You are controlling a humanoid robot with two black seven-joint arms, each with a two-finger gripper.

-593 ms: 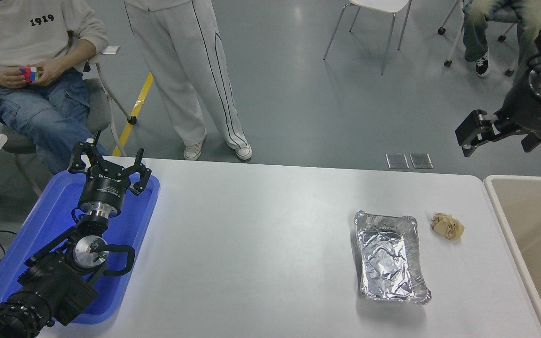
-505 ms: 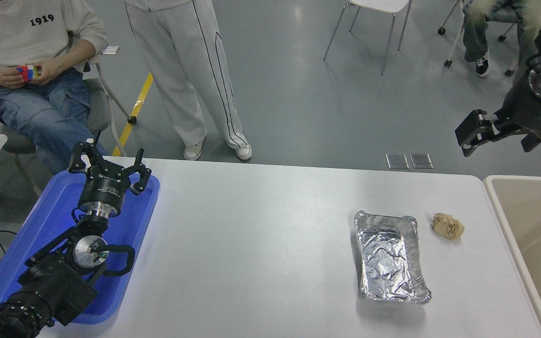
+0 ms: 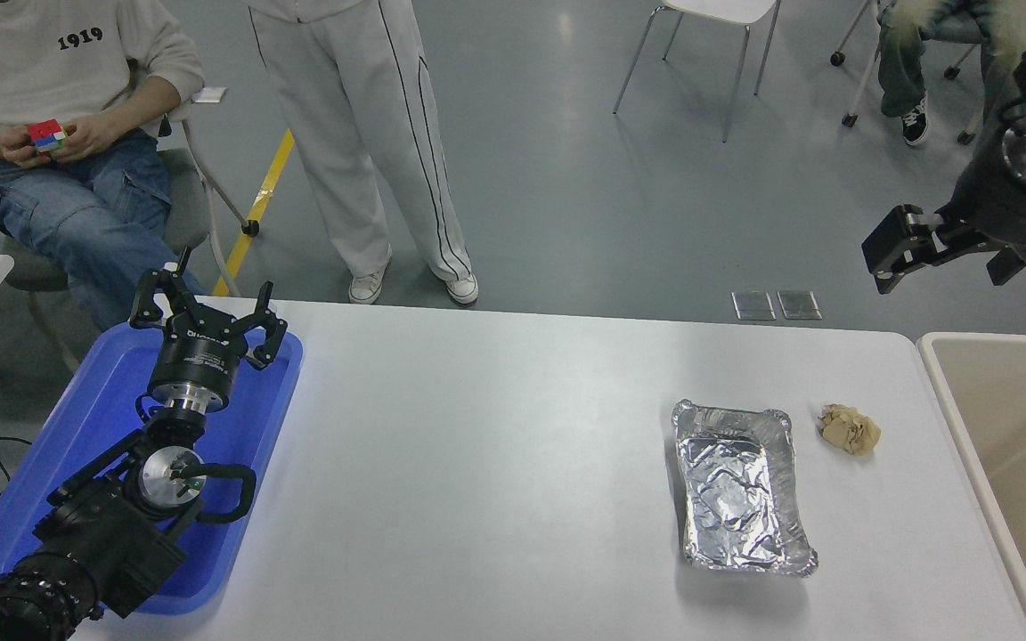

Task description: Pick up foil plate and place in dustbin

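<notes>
Black arms, silver wrist rings, black pincer (image 3: pixel 207 313) with linked fingers.

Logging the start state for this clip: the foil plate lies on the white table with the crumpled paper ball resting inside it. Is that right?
Not quite. The head view shows the foil plate on the white table, but the crumpled paper ball lies on the table beside the plate's far right corner, apart from it, not inside it.

Crinkled foil plate (image 3: pixel 740 488) flat on table, beige dustbin (image 3: pixel 1012 463) beside
</notes>
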